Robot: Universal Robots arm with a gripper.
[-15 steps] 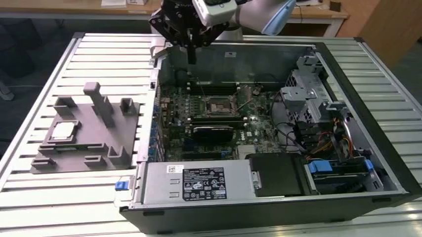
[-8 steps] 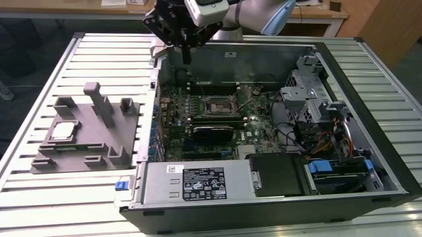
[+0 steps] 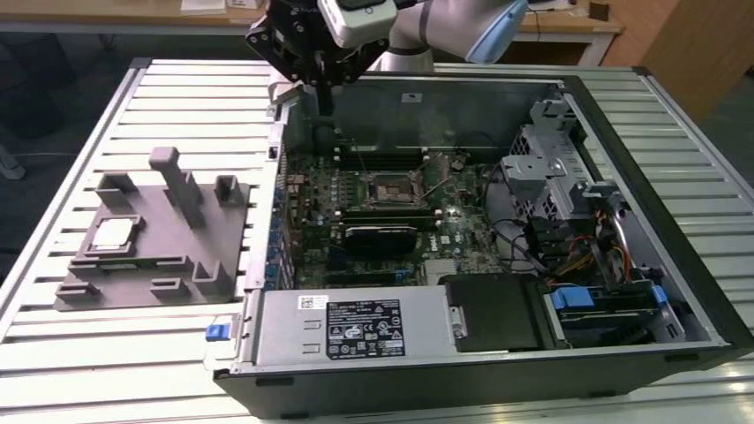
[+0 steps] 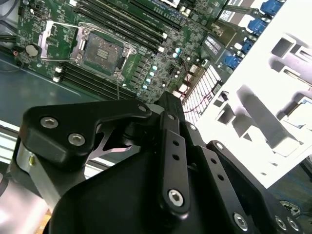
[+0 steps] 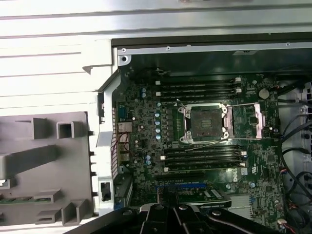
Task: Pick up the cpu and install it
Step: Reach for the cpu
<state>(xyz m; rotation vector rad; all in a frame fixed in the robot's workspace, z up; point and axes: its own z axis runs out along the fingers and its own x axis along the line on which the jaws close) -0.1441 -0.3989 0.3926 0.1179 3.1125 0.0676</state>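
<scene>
Hovering high over the far wall of the open computer case [image 3: 471, 106], near the corner on the exterior view's left, the claw [image 3: 320, 97] points straight down at the bench [image 3: 71, 353]. In the exterior view it narrows to a single dark tip, so I judge it drawn together, with nothing in its grip.

The cpu [image 3: 112, 234] lies flat, shiny side up, in a shallow recess of the grey moulded tray [image 3: 165, 256]. The tray stands on the bench outside the case, just beside its wall on the exterior view's left.

From the claw, the chip lies well apart: off toward the exterior view's left, nearer that camera, and a good way lower. The case wall stands between the two (the chip is square, so it has no long axis to speak of; its edges run roughly in line with the tray's).

The socket [image 3: 393, 188] sits on the motherboard [image 3: 353, 212] inside the case, on the other side of the claw from the tray. In the first wrist view its metal frame [image 5: 248, 119] is swung aside and the dark seat is bare. The pick-up has not begun, as I read it.
</scene>
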